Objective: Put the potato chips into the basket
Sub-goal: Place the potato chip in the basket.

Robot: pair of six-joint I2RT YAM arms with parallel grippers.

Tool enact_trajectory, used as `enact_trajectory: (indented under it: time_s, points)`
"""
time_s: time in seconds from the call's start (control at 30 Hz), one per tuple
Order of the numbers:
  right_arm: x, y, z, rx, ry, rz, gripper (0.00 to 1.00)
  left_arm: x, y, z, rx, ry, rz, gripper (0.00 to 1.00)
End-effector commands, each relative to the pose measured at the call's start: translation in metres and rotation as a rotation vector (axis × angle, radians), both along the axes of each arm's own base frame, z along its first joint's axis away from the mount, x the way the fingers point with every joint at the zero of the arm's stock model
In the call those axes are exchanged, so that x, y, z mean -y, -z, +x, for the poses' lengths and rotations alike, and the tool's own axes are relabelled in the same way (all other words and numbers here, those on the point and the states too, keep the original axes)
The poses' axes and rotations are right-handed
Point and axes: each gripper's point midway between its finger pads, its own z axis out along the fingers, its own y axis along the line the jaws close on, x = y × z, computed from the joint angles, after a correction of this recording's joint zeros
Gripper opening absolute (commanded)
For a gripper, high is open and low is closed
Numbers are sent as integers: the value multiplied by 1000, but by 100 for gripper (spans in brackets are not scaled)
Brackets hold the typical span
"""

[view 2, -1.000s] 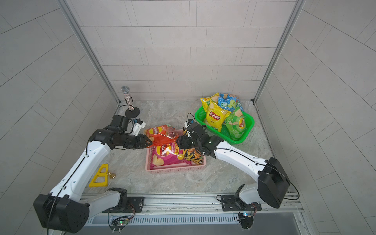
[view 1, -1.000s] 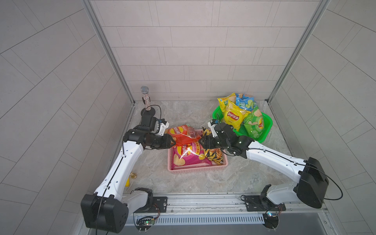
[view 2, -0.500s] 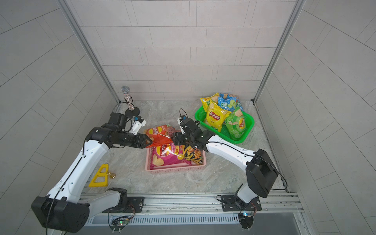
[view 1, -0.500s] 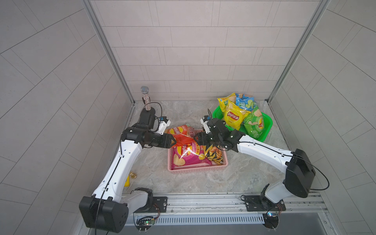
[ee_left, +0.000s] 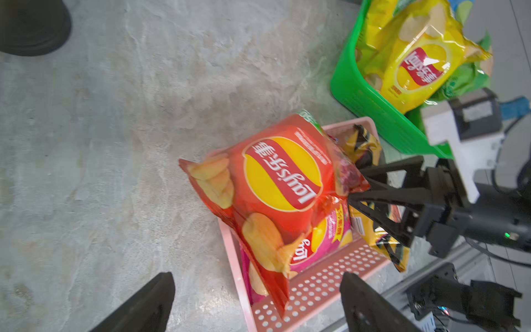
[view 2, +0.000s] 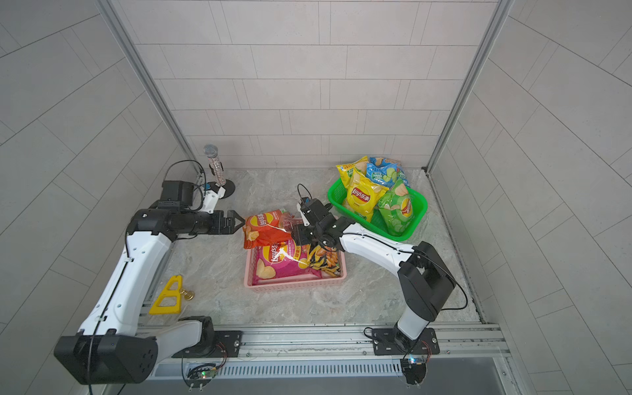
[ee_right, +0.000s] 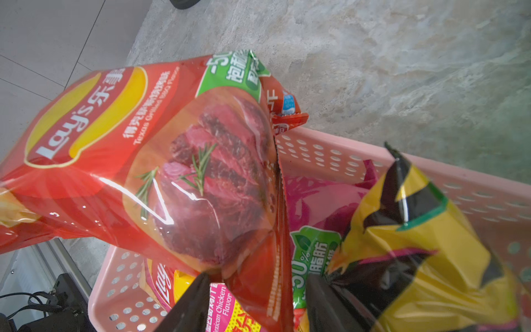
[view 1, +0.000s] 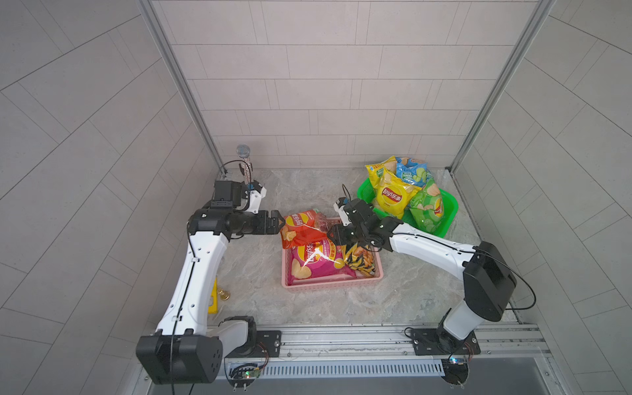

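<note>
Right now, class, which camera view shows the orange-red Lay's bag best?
The left wrist view: the whole orange-red Lay's bag is in frame, logo clear. The right wrist view crops it, steak picture close up. Both top views show the bag small, at the pink basket's far edge.

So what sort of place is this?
Probably a robot test cell, not a kitchen: left arm and right arm mounted on an aluminium rail, plain tiled walls boxing in the table, chip bags staged in a pink basket and a green basket.

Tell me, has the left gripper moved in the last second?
Yes. The left gripper, fingers open, has backed off the red chip bag, away from the pink basket toward the microphone.
</note>
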Motion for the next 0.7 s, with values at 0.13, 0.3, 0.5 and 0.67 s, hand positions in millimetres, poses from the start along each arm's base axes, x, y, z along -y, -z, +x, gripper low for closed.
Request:
enact_trajectory:
  time_s: [0.13, 0.3, 0.5, 0.67]
  points:
    - [-4, -4, 2, 9, -26, 22, 46, -16, 48, 16, -78, -29, 58, 96]
    - [-4, -8, 0, 18, -30, 43, 25, -30, 71, 17, -77, -62, 136, 95]
    - [1, -17, -7, 32, -29, 62, 0, -29, 78, 17, -77, -73, 131, 93]
    - [3, -32, -13, 56, -33, 90, 0, -28, 80, 19, -89, -71, 116, 93]
